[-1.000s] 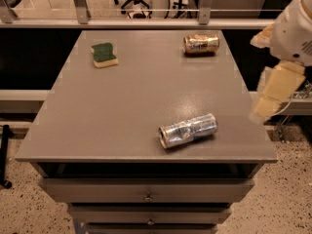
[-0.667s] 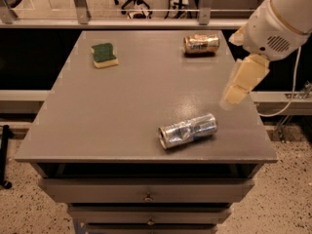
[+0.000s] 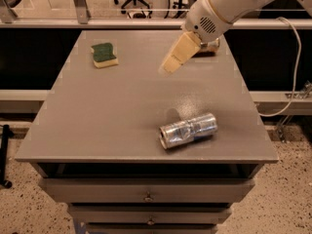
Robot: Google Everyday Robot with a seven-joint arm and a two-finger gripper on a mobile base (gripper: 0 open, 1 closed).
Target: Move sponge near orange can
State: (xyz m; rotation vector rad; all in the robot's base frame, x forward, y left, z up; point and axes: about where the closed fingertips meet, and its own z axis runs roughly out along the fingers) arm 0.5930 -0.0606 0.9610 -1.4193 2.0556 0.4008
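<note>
The sponge (image 3: 104,55), dark green on top over a pale yellow body, lies flat at the far left of the grey table (image 3: 97,121). The orange can (image 3: 213,45) lies at the far right of the table and is mostly hidden behind my white arm; only a coppery end shows. My gripper (image 3: 171,65) hangs above the far middle of the table, pointing down and left, to the right of the sponge and just left of the orange can. It holds nothing that I can see.
A dented silver can (image 3: 188,130) lies on its side near the table's front right. Drawers (image 3: 146,196) sit under the tabletop. A rail and glass partition (image 3: 78,4) run behind the table. A white cable (image 3: 292,82) hangs at the right.
My arm has swung left and further over the table, from beyond its right edge to above the far middle, now covering most of the orange can. The sponge and both cans have not moved.
</note>
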